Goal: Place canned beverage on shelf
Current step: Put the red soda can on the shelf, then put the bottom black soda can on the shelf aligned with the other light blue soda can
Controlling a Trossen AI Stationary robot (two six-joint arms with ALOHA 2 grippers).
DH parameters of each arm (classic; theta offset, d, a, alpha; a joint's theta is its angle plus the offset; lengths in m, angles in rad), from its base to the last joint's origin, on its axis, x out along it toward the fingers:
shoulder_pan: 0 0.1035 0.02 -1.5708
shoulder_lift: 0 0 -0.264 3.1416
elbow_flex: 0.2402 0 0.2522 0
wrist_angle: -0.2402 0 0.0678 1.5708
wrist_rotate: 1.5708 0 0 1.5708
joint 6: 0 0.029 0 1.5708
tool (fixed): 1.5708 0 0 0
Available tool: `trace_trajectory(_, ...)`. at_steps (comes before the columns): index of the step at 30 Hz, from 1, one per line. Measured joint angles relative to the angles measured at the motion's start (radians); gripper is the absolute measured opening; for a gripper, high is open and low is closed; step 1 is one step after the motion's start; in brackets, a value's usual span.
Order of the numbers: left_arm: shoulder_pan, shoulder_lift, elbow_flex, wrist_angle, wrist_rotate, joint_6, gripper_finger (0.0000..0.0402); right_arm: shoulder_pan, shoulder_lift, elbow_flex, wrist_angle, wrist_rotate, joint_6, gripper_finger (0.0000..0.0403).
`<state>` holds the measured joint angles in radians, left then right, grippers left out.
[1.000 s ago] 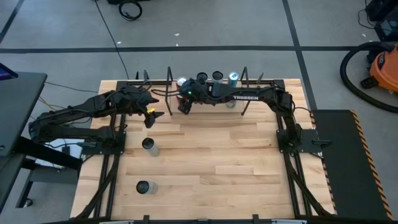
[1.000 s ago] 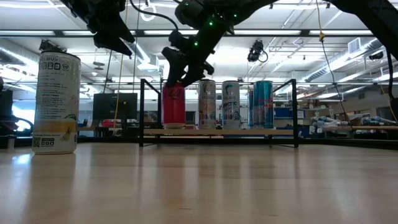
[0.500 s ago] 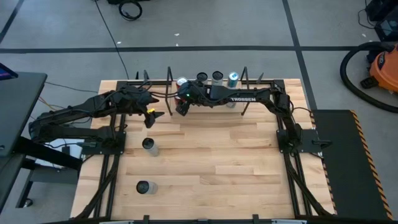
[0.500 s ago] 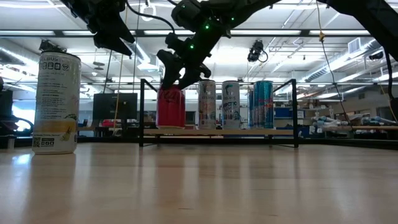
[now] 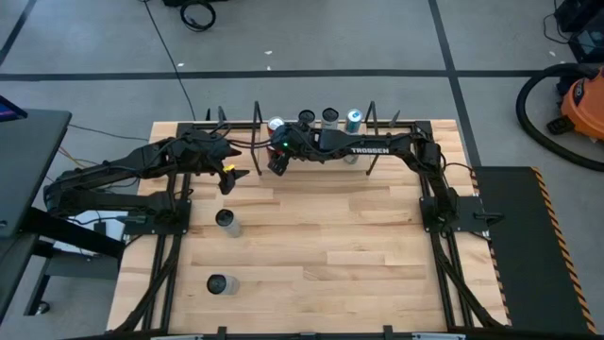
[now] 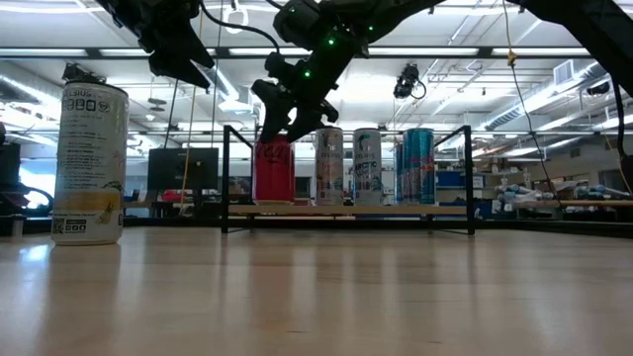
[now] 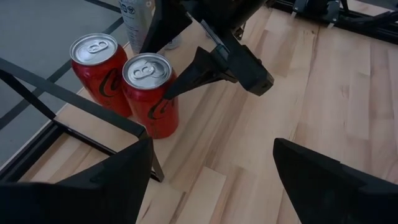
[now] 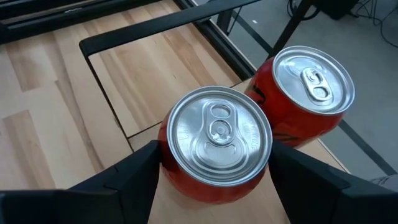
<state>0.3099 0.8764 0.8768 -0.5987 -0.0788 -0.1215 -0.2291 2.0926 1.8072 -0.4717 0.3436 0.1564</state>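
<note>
red can (image 8: 217, 146) nudged back shelfward, right gripper (image 8: 211, 162) seemingly clasping it

Both arms were matte black, built of slim jointed segments. The right arm (image 5: 377, 148) carried white lettering along its forearm and a small green light near the wrist. The left arm (image 5: 123, 170) had a yellow patch near its tip. The fingers (image 7: 106, 180) were flat, dark, angular wedges.

The right arm (image 5: 377, 148) has the word TROSSEN on it in white letters. The tall pale can (image 6: 90, 163) has writing near its top, but it is too small to read for sure.
</note>
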Motion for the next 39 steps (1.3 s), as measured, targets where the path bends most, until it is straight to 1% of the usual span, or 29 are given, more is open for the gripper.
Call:
trace_trajectory(4,0.0,0.0,0.0,0.0,0.0,0.001,0.0332,0.0,0.0,0.0,0.0,-0.006,-0.001,0.029)
trace_trajectory(9,0.0,0.0,0.0,0.0,0.0,0.001,0.0332,-0.002,0.0,0.0,0.002,-0.053,-0.006,0.0297)
trace_trajectory(15,0.0,0.0,0.0,0.0,0.0,0.002,0.0332,-0.001,0.0,-0.001,0.004,-0.057,-0.024,0.0307)
trace_trajectory(28,0.0,0.0,0.0,-0.002,0.0,0.002,0.0332,0.0,0.004,-0.006,-0.011,-0.053,-0.045,0.0354)
trace_trajectory(39,0.0,0.0,0.0,-0.004,0.0,0.002,0.0332,-0.01,-0.045,-0.004,-0.007,-0.057,-0.055,0.0358)
